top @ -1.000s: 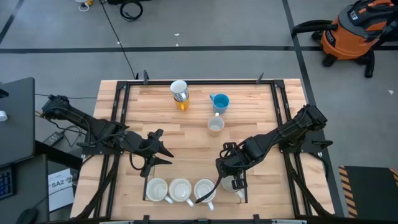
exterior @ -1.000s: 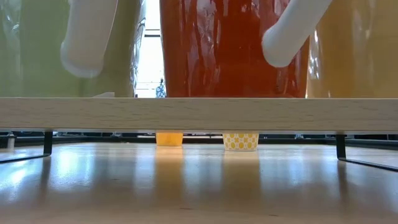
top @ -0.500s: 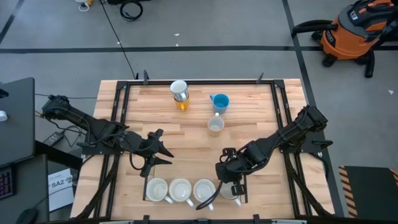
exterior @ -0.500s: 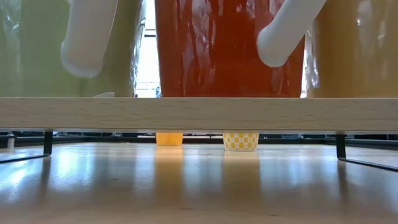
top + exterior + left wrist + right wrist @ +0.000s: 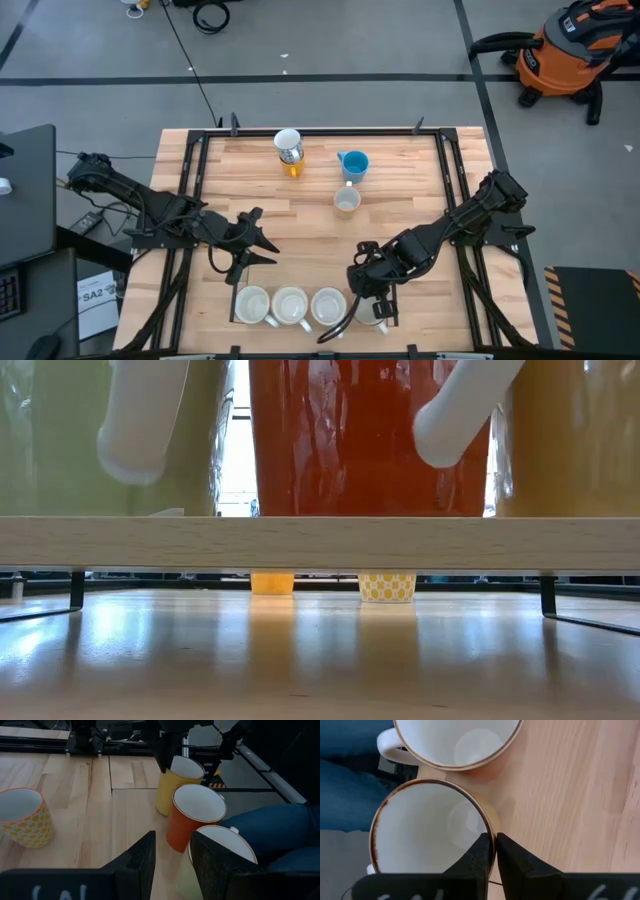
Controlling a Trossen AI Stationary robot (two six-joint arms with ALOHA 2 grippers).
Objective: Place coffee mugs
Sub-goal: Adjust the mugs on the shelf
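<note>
Three mugs stand in a row by the near edge: a cream-green one [image 5: 250, 305], a white-lined one [image 5: 290, 305] and a red-orange one [image 5: 328, 305]. My right gripper [image 5: 367, 291] is shut on a fourth, yellow mug [image 5: 381, 313] at the row's right end. It shows beside the red mug [image 5: 197, 815] in the left wrist view. Further mugs stand toward the far edge: a blue one [image 5: 353, 163], a cream one [image 5: 346, 201], and a white one [image 5: 288, 146] over an orange one [image 5: 292, 169]. My left gripper [image 5: 256, 245] hovers open left of centre. My right gripper pinches the yellow mug's rim [image 5: 488, 827], one finger [image 5: 481, 855] inside the cup and the other [image 5: 512, 860] outside its wall. It comes from above, pointing down. The mug is upright, right beside the red mug [image 5: 455, 740]; its base is hidden.
A black metal frame [image 5: 196, 170] runs along the table's sides. In the low view a wooden strip [image 5: 320, 542] hides the mug bases. A person's blue-clad leg [image 5: 270, 825] is just past the near edge. An orange vacuum [image 5: 570, 50] stands on the floor beyond the table.
My right gripper has moved toward the near edge, bringing the yellow mug at the right end of the row with it. The red mug beside it has shifted slightly left in the low view.
</note>
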